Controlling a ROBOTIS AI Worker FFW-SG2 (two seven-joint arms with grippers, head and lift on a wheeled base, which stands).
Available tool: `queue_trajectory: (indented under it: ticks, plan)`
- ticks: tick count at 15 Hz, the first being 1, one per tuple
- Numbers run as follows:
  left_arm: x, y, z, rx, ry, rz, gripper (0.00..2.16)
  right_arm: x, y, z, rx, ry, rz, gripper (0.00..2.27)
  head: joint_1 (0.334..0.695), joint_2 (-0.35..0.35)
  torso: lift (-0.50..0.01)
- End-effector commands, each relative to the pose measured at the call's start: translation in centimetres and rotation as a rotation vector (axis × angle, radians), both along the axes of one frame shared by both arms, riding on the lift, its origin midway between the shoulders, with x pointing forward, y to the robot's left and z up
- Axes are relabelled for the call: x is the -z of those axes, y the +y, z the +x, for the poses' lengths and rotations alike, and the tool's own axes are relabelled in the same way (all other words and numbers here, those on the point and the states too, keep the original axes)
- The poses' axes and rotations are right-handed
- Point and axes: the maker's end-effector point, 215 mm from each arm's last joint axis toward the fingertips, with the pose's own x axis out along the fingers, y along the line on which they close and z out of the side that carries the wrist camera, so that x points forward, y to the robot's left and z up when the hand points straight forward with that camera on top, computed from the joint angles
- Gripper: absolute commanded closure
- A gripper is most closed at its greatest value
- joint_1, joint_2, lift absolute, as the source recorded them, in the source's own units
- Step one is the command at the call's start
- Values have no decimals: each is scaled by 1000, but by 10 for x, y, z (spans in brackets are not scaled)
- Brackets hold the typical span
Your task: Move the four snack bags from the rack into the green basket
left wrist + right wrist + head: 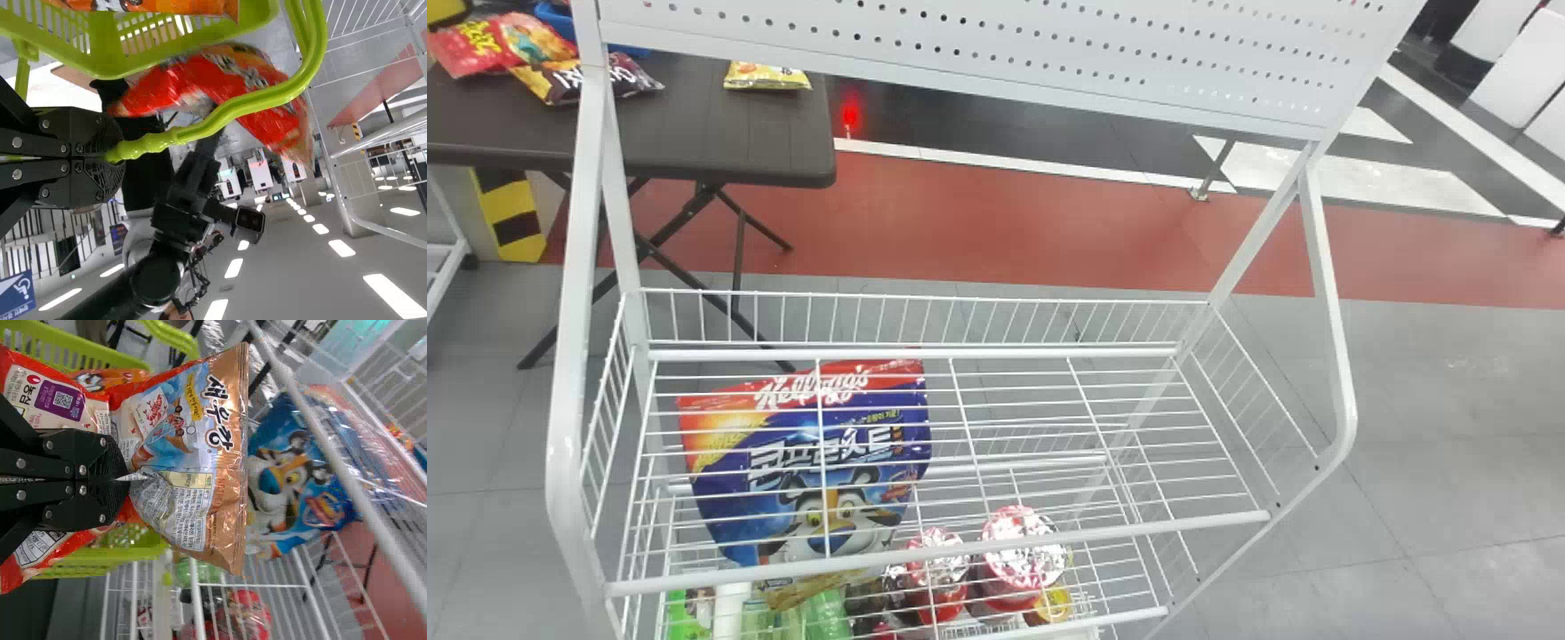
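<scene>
Hanging clear of the rack, a red snack bag (pixel 180 420) is held up by the right gripper (pixel 127 479). It is pinched across its middle, with the pack creased there and spread out to both sides of the closed fingertips. Beyond it, the green basket (pixel 73 350) can be seen in the right wrist view, and an orange snack bag (pixel 107 379) is held in that basket. Whether the red bag is right over the basket's opening cannot be told.

In the left wrist view, the basket's handle (pixel 267 93) is brought out: it is gripped by the left gripper (pixel 123 152), whose fingers are closed around it. The red bag is seen past the handle, near the basket, with the right arm (pixel 140 283) leading up to it.

By the head view, the white rack (pixel 565 400) is given at full width, with a perforated panel (pixel 996 55) across its top. Through its shelf wires, a blue cereal bag (pixel 734 507) is seen, and red-topped tubs (pixel 1023 556) are placed lower down. Farther back, a dark table (pixel 711 133) is topped with packets (pixel 765 76).
</scene>
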Motion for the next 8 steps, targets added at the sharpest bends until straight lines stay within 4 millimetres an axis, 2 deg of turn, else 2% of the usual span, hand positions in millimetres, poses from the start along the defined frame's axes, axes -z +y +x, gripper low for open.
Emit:
queue_trajectory:
  ticks: [1,4,6,8]
  plan:
    - [0,0,-2,0,1,-2,1784,13,31,-7,-60,17,5,2067,695,-350,0]
    - [0,1,-2,-4,1,-3,1784,15,70,-21,-125,38,49,2067,695,-350,0]
    - [0,0,-3,-1,1,-2,1784,16,98,-42,-178,65,83,2067,695,-350,0]
    - [0,-1,-4,1,0,-4,1784,30,107,-58,-210,91,53,2067,695,-350,0]
